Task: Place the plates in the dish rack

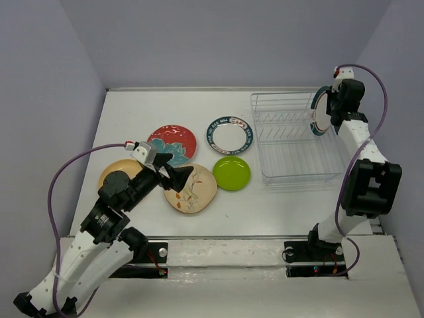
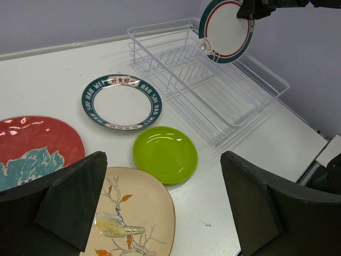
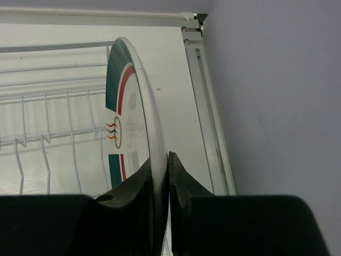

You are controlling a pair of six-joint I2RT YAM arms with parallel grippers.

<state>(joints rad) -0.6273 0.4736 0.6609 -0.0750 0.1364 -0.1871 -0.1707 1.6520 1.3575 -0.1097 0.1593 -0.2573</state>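
1. At the far left, a plain tan-orange round plate [image 1: 111, 173] lies flat on the white table [image 1: 132, 112]. The left arm partly covers it in the top view.
2. The left gripper [image 1: 177, 171] hovers above the plates on the table. Its two black jaws are spread as wide as they go, with nothing between them. In the left wrist view its fingers [image 2: 69, 202] stand at either side of the frame.
3. A red round plate with a teal flower [image 1: 173, 142] lies flat on the far side of that gripper, just beside the tan-orange one.
4. A beige plate with a bird-and-branch design [image 1: 195, 192] lies flat under the left gripper's fingertips. Of all the plates it is nearest the arm bases.
5. A white round plate with a teal lettered rim [image 1: 229, 134] lies flat between the red plate and the rack, apart from both.
6. A lime green round plate [image 1: 232, 173] lies flat on the near side of that white plate. It is just beside the beige one, and I cannot tell whether they touch.
7. The dish rack [image 1: 291, 159], a rectangular low-walled basket of thin pale wire, stands on the right half of the table, near the lime green plate.
8. A second white plate with a teal and red rim [image 1: 318, 111] stands upright on edge at the rack's far right end. I cannot tell whether its lower edge touches the wires.
9. The right gripper [image 3: 160, 160] has its jaws pinched tight on that plate's rim.
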